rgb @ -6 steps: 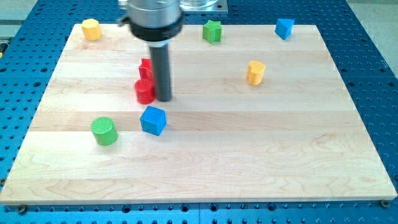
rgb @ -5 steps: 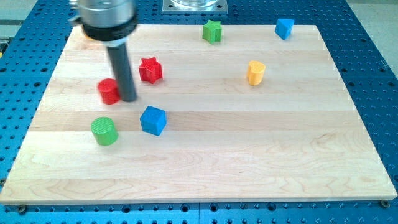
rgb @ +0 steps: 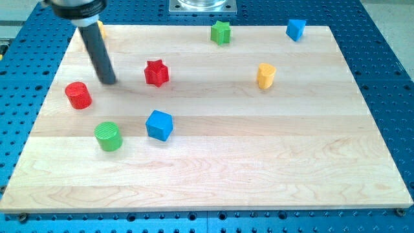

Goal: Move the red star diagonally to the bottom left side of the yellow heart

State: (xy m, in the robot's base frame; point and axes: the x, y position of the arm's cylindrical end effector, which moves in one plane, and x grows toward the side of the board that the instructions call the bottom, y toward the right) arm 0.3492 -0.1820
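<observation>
The red star (rgb: 156,72) lies on the wooden board, left of centre. The yellow heart (rgb: 266,76) stands to the right of it, at about the same height in the view. My tip (rgb: 109,81) is to the left of the red star, with a clear gap between them, and up and to the right of a red cylinder (rgb: 78,95). It touches no block.
A green cylinder (rgb: 108,136) and a blue cube (rgb: 159,125) lie below the star. A green star (rgb: 220,32) and a blue block (rgb: 295,29) sit near the top edge. A yellow block (rgb: 99,28) at the top left is partly hidden behind the rod.
The tip swept left, pushing the red cylinder away from the red star to the left side of the board, then drew back up and to the right of it. The star has stayed put.
</observation>
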